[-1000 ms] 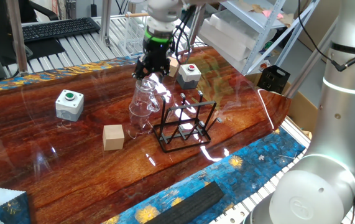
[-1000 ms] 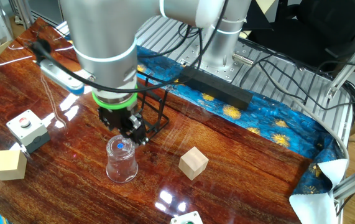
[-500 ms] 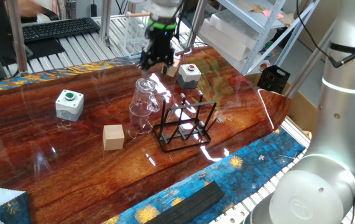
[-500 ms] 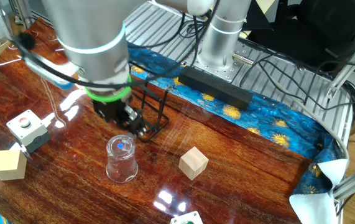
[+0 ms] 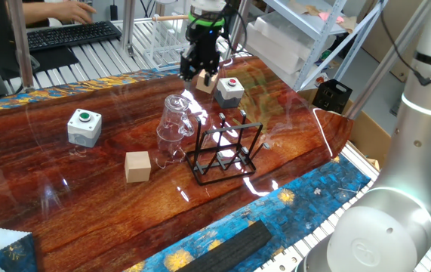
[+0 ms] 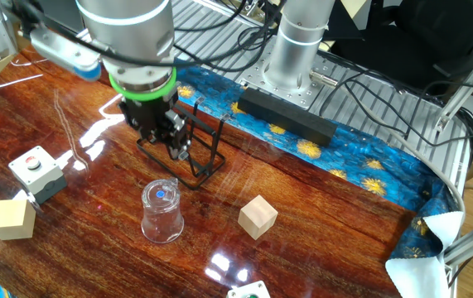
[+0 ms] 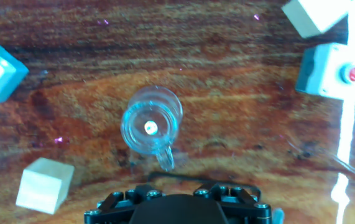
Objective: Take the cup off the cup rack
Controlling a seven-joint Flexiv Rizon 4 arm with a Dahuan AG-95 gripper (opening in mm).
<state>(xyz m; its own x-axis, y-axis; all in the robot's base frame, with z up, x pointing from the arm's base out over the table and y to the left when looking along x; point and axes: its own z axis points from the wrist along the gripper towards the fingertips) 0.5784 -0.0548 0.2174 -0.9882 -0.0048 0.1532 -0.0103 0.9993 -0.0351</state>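
The clear cup stands upside down on the wooden table, just left of the black wire cup rack, and is not on a peg. It also shows in the other fixed view, in front of the rack. In the hand view it lies straight below, with its handle pointing toward the camera. My gripper hangs high above the table, above the cup and toward the rack, with nothing in it. In the other fixed view my gripper shows over the rack, with its jaws apart.
A tan wooden cube lies left of the cup, and a second cube lies beside the red-button box. A green-button box stands at the left and a red-button box behind the rack. A white wire rack stands beyond the table.
My gripper has risen from the top of the cup and moved toward the rack. The cup has stayed standing on the table.
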